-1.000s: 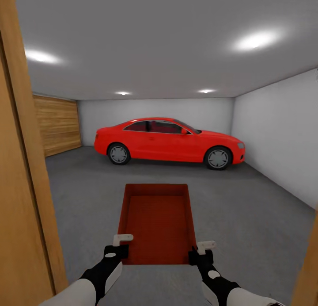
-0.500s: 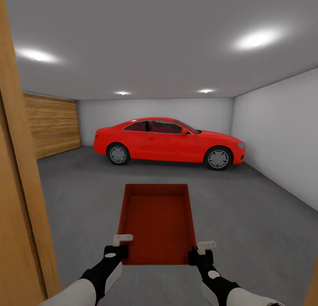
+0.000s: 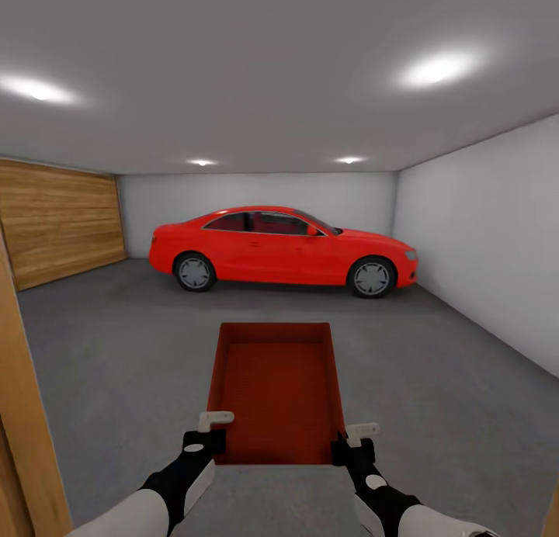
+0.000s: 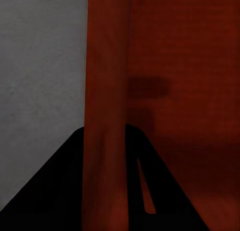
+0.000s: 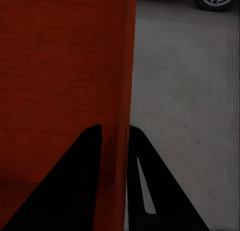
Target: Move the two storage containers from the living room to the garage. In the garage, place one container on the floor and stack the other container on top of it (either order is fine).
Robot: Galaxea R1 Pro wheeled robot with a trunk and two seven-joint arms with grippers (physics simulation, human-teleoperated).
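Carrying step: one bin [image 3: 276, 389], held level in front of the robot above the garage floor [image 3: 435, 382], is clamped at its near corners, the left gripper [image 3: 208, 434] pinching the left wall and the right gripper [image 3: 353, 442] the right wall, a finger on either side of each. A red car [image 3: 283, 250] stands well ahead by the far wall. The next move likely calls for carrying the bin level further forward into the garage, keeping hold of both walls.

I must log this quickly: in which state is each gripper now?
Left gripper: shut on the storage container, at its near left wall.
Right gripper: shut on the same container, near right wall.
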